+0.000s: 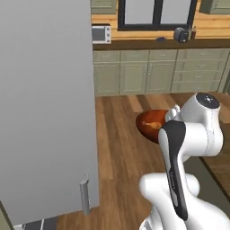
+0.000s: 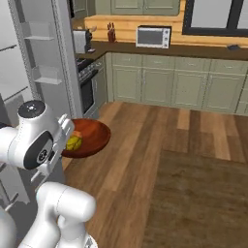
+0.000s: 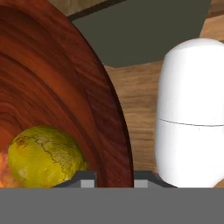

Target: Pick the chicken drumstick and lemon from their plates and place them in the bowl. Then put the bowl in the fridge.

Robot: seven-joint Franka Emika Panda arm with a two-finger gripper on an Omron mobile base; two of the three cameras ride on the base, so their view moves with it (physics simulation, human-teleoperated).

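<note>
Reddish-brown bowl is held up off the wood floor, carried by the gripper, whose two finger tips sit either side of the bowl's rim, clamped on it. Lemon lies inside the bowl near the gripped edge; an orange-brown bit at its left in the hand view looks like the chicken drumstick, hard to tell. White arm is folded, elbow high, forearm reaching forward and low toward the bowl, wrist partly hidden behind the arm in the left base view. Fridge stands at left, its grey door swung open, the handle low on its near edge. Shelves show inside at far left in the right base view. Bowl is just right of the fridge, not in it. Green-grey cabinets and a microwave are far behind.
</note>
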